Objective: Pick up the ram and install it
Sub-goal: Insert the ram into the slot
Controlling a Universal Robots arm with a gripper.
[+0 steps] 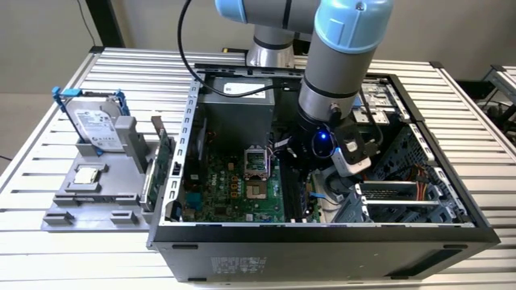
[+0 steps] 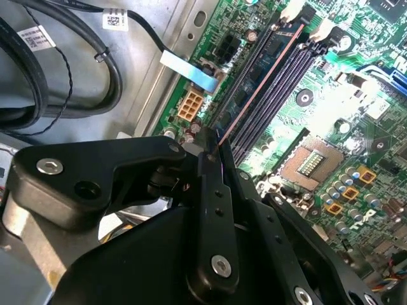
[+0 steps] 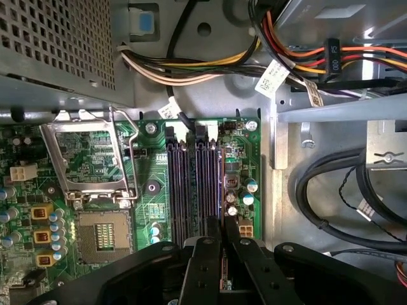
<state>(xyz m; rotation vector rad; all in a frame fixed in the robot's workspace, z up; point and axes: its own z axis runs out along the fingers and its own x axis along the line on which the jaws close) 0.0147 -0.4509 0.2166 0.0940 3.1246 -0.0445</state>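
The jaws of the gripper (image 2: 213,149) were closed on the ram (image 2: 261,86), held edge-on, its thin length running along the black memory slots (image 3: 194,184) of the motherboard (image 1: 234,187) inside the open computer case (image 1: 322,232) on the table (image 1: 64,266). By my judgement the pick-up was done and the seating was in hand: it called for keeping the stick square over one slot, then pressing straight down
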